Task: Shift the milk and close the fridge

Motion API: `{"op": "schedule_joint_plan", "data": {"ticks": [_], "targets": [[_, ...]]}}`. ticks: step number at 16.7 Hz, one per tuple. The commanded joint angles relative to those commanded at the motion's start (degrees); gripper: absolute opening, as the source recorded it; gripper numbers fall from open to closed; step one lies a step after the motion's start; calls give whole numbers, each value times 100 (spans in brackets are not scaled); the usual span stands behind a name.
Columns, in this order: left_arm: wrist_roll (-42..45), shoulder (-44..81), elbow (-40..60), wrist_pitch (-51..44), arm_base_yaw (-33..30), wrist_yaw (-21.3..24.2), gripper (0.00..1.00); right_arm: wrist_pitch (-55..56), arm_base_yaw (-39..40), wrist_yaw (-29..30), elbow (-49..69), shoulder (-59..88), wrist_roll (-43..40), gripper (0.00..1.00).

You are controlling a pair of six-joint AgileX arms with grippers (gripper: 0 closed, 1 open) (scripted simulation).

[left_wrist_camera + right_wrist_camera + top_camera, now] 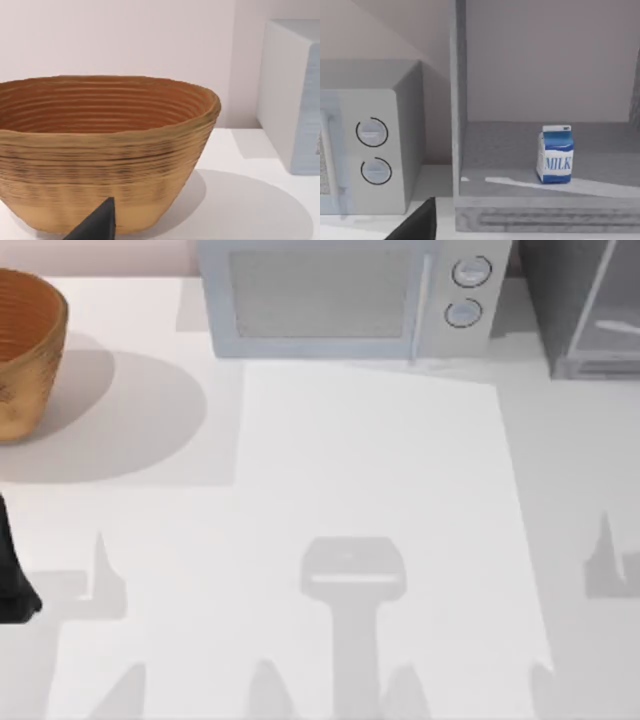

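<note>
While the top view looks down on a plain white counter (pixel 380 490), the fridge (pixel 575 310) stands at its far right corner, grey and speckled, with its inside open to view; the white microwave (pixel 345 295) with two round knobs sits just left of it, and a ribbed wooden bowl (pixel 25 350) sits far left. From the left wrist, that bowl (pixel 105 155) looms close with a dark fingertip (pixel 97 222) of the left jaws before it; whether those jaws are apart or together, I cannot tell. From the right wrist, the milk (pixel 555 154) stands upright on the fridge's grey shelf (pixel 510 150), long axis vertical, blue above and white-banded below, ahead and to the right of the right jaws, of which one dark fingertip (pixel 417 222) shows; their spread I cannot tell either. I judge the right arm much the nearer to carton and door.
</note>
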Motion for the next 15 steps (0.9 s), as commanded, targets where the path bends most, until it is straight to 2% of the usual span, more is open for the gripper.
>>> {"op": "schedule_joint_plan", "data": {"ticks": [5, 11, 15], "targets": [[0, 0, 0, 0, 0, 0, 100, -478, 95, 94, -601, -808, -4, 100], [0, 0, 0, 0, 0, 0, 100, -538, 78, 90, -545, -839, -1, 100], [0, 0, 0, 0, 0, 0, 100, -1395, 74, 100, -84, -1396, 6, 100]]}}
